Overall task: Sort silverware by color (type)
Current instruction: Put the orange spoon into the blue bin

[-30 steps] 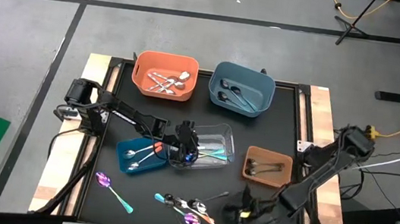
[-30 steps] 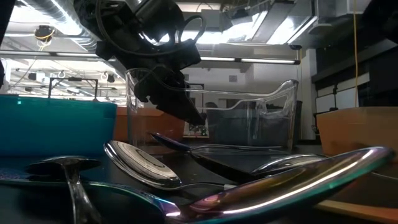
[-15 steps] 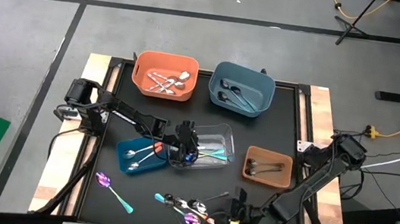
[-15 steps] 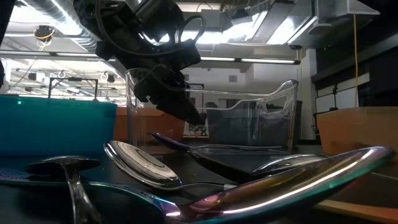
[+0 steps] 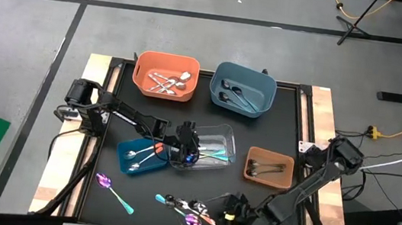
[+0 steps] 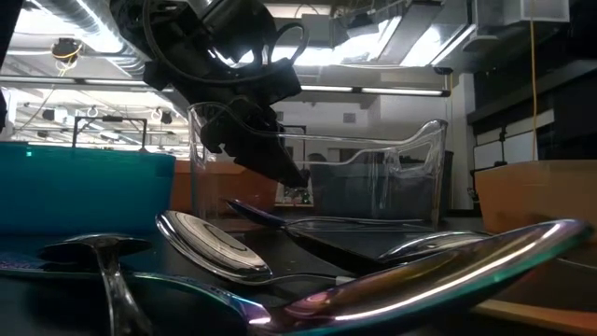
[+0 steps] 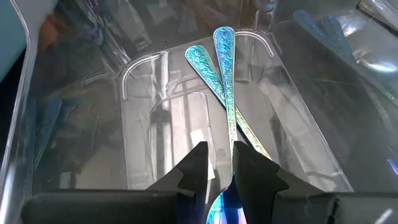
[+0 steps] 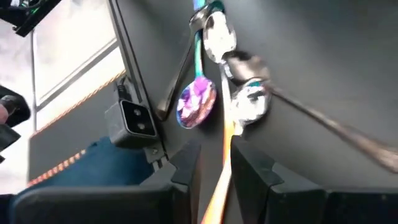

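My left gripper reaches into the left end of the clear bin. It is open by a narrow gap. An iridescent spoon runs out between its fingers, its handle lying on the bin floor beside a second iridescent one. My right gripper hangs over the pile of silverware near the table's front edge. It is also narrowly open, and the orange handle of a silver-bowled spoon runs between its fingers. An iridescent spoon lies beside that one. My left gripper has its fingers on either side of the iridescent spoon's neck, just above the bowl; I cannot tell whether they touch it. My right gripper slants down over the orange handle, a finger on each side, lying along it; I cannot tell whether it touches.
An orange bin and a blue-grey bin stand at the far edge, both holding silverware. A brown bin sits at the right and a teal bin left of the clear one. A purple spoon lies front left.
My right gripper has gone toward the table's left edge along the front, onto the pile of silverware, and has rolled about its own line. The silverware has kept its place.
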### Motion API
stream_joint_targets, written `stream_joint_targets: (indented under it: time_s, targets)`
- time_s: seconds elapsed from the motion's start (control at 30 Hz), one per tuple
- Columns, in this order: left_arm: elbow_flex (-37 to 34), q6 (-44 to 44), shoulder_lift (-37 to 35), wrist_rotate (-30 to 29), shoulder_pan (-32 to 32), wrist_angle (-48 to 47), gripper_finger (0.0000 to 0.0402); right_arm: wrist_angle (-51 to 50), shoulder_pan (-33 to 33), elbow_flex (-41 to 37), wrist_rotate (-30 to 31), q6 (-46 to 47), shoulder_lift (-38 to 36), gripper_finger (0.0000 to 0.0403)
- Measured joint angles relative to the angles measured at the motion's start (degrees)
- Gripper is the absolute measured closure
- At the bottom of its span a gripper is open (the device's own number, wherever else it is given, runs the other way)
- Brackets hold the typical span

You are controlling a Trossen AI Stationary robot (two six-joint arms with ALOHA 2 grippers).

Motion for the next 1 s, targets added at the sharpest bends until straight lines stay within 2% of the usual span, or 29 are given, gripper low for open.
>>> stream_joint_targets:
  time_s: [0.13, 0.27, 0.37, 0.53, 1.0]
  targets:
    - [0.00, 0.00, 0.00, -0.13, 0.00, 0.02, 0.0333, 1.57, -1.14, 1.34, -5.78, -0.31, 4.07, 0.0327]
    - [0.00, 0.00, 0.00, -0.13, 0.00, -0.02, 0.0333, -5.69, -1.55, 4.88, -9.64, -0.50, 7.57, 0.0327]
    - [0.00, -0.01, 0.00, -0.15, 0.00, -0.02, 0.0333, -9.11, -1.83, 7.14, -8.63, -0.66, 9.18, 0.0327]
    - [0.00, 0.00, -0.02, -0.13, 0.00, -0.02, 0.0333, -9.24, -1.86, 9.74, -6.81, -5.06, 11.32, 0.0327]
    - [0.00, 0.04, -0.02, -0.16, 0.00, 0.01, 0.0333, -9.40, -3.43, 9.99, -5.89, -6.91, 12.18, 0.0327]
